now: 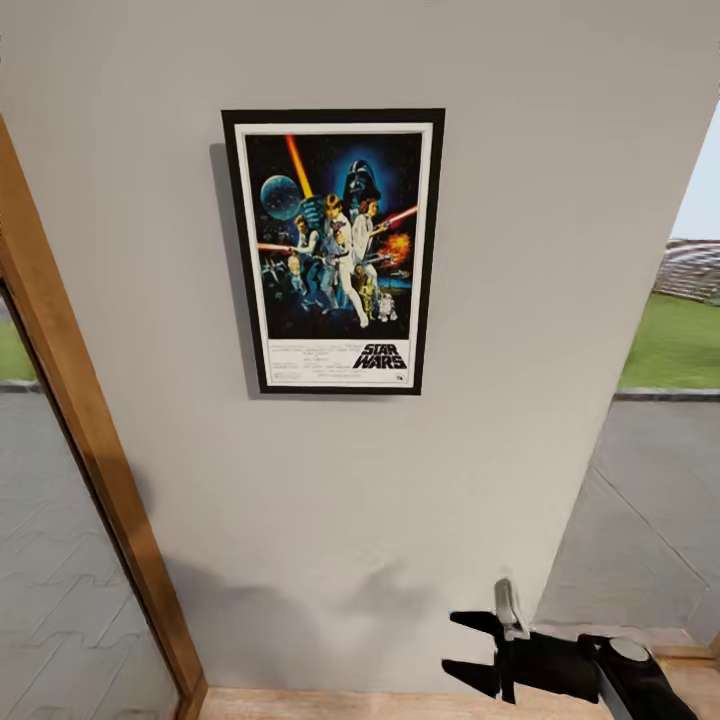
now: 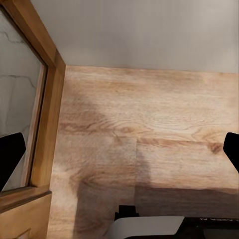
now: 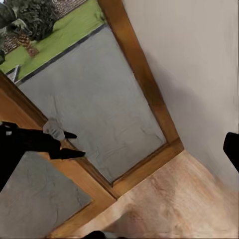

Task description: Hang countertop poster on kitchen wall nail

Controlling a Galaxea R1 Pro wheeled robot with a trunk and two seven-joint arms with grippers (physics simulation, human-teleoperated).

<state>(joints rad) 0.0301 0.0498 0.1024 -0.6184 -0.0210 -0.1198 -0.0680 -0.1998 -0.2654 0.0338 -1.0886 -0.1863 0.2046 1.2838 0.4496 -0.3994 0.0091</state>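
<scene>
- The poster [image 1: 333, 250] is on the light grey wall [image 1: 520, 300], upright and almost straight, with a thin shadow along its left edge. It looks already hung; the nail itself is hidden behind it.
- The right pincer [image 1: 468, 650] is low in the head view, well below the poster and apart from it. Its two black fingers stand apart and hold nothing.
- In the right wrist view this pincer [image 3: 149, 144] looks toward a wooden window frame [image 3: 144, 84] and the wooden floor [image 3: 184, 199], again with nothing between the fingers.
- In the left wrist view the left pincer [image 2: 122, 149] shows black fingers at both edges of the picture, wide apart and empty, above the wooden floor [image 2: 144, 129].
- My judgement: the task is nearly complete, and what remains is to go away without disturbing the poster.
- Risk: if the right arm is lifted near the wall, it could touch the lower edge of the frame and push the poster off the nail.
- Risk: I cannot tell how firmly the poster sits on the nail, so a bump of the base against the wall could make it tilt or fall.
</scene>
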